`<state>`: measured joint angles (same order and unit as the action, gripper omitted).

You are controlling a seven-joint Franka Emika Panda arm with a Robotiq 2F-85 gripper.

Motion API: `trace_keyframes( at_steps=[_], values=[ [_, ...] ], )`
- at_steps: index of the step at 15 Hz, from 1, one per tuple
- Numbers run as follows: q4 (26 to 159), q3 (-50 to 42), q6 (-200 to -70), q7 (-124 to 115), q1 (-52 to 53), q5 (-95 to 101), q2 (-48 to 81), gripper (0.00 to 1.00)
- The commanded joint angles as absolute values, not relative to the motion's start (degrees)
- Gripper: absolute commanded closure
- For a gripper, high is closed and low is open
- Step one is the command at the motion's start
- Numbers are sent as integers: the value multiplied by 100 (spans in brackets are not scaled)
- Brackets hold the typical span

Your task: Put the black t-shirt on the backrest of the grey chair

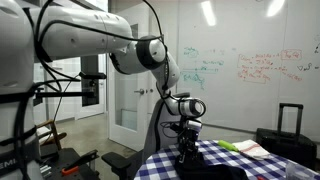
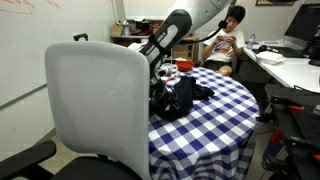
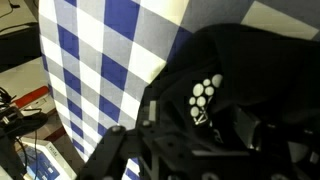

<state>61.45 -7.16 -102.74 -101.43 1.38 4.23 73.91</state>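
Note:
The black t-shirt [image 2: 186,100] lies bunched on the round table with the blue-and-white checked cloth [image 2: 215,115]. It also shows in an exterior view [image 1: 189,156] and fills the lower right of the wrist view [image 3: 250,60], where a small white dotted mark is visible on it. My gripper [image 2: 166,88] is down in the fabric, which rises up to it [image 1: 186,143]. The jaws [image 3: 200,140] are still closing on the cloth, though fabric hides the fingertips. The grey chair [image 2: 95,110] stands close in front of the table, its tall rounded backrest bare.
A person [image 2: 228,40] sits behind the table by a desk [image 2: 290,68]. A black suitcase [image 1: 289,130] stands by the whiteboard wall [image 1: 250,65]. Papers and a green item [image 1: 245,148] lie on the table, and small objects [image 2: 170,68] sit near its far edge.

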Motion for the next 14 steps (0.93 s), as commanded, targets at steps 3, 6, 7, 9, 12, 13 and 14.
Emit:
trace_keyframes(
  at_steps=[3,6,7,9,12,13,14],
  values=[
    [5850,-681,-10211,-10043,141,428,7456,72],
    [6049,-702,-10508,-10100,218,479,7159,94],
    [6148,-699,-10651,-10122,211,475,7039,100],
    [6299,-694,-10909,-10142,179,437,6831,100],
    [6520,-715,-11177,-10151,159,448,6478,99],
    [6617,-701,-11274,-10140,133,426,6346,99],
    [6730,-692,-11351,-10147,109,403,6170,99]
  ],
)
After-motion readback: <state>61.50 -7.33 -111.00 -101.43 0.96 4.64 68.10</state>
